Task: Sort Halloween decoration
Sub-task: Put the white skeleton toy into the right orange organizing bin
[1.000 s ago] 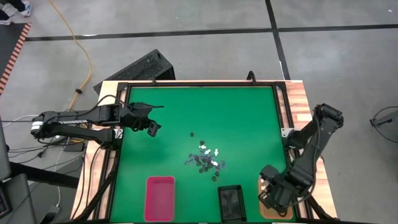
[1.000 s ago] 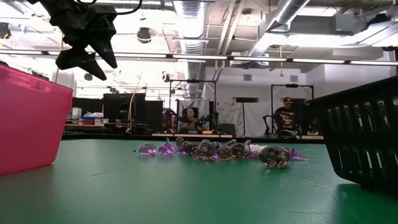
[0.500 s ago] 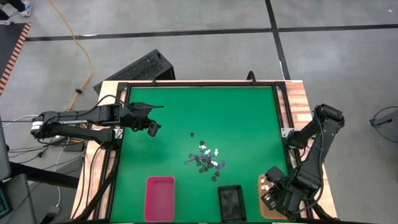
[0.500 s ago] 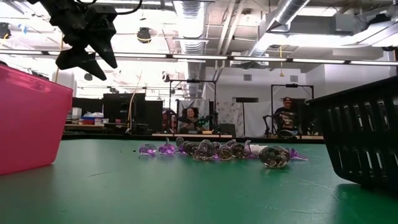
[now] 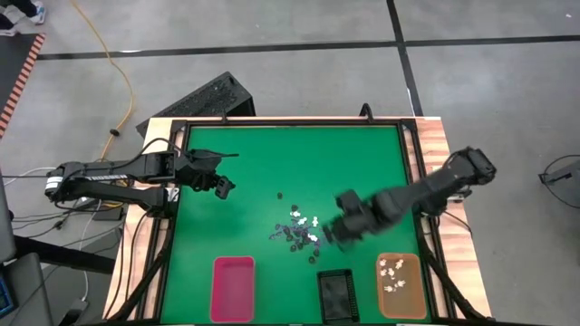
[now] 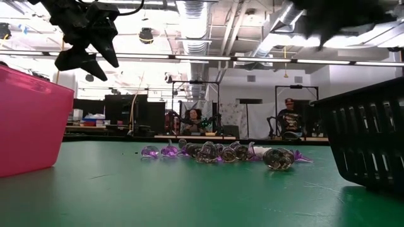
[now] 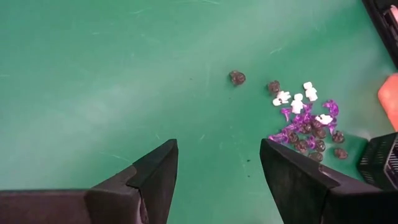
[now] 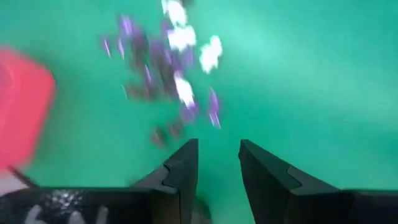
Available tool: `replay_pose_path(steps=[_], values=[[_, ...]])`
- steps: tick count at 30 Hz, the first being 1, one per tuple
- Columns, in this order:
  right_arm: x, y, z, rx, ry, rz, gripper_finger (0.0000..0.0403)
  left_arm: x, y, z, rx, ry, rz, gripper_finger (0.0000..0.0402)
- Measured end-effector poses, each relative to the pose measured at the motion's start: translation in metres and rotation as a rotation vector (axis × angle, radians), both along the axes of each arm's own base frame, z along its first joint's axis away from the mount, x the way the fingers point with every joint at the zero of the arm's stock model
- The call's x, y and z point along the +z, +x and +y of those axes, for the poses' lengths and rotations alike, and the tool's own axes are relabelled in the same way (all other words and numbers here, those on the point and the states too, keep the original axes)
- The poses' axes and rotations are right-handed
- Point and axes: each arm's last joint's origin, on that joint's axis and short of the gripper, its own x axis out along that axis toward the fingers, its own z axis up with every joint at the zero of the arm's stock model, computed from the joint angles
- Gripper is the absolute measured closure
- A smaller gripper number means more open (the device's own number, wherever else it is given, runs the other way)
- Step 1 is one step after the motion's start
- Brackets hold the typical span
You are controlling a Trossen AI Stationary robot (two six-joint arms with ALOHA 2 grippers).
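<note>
A few white pieces already lie in the orange tray (image 5: 400, 290), but most of the Halloween decoration (image 5: 301, 232) sits heaped mid-counter, unsorted. The right hand (image 5: 340, 231) hovers just beside the heap, fingers parted and empty; the left hand (image 5: 220, 185) waits spread, well apart.

The trinkets (image 5: 299, 231) lie in a loose cluster on the green surface (image 5: 254, 172), a little toward its near edge and right of the middle. They are tiny plastic pieces in white, purple and black. The white ones (image 7: 297, 102) sit along the far side of the cluster, the purple (image 7: 292, 124) and black (image 7: 317, 140) ones mixed together in front of them. One dark piece (image 7: 237, 77) lies apart from the rest, toward the far edge, with a second dark piece (image 7: 273, 87) between it and the cluster. From table height the purple pieces (image 6: 214, 152) look translucent and lie in a low row. A few white pieces (image 5: 392, 272) lie in the orange tray at the near right corner.
</note>
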Motion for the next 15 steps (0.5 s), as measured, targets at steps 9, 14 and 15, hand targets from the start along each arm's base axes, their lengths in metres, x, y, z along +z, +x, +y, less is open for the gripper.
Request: replay_pose_path(steps=[9,14,15], values=[[-0.027,0.043,-0.044,-0.061,-0.024,0.028,0.0261,0.000,0.000,0.000,0.002,-0.002,0.006,0.0183],[-0.055,0.067,-0.041,-0.046,-0.025,0.048,0.0262,0.000,0.000,0.000,0.004,0.000,0.007,0.0183],[-0.061,0.070,-0.041,-0.051,-0.024,0.057,0.0262,-0.001,-0.001,0.000,0.004,0.000,0.009,0.0183]])
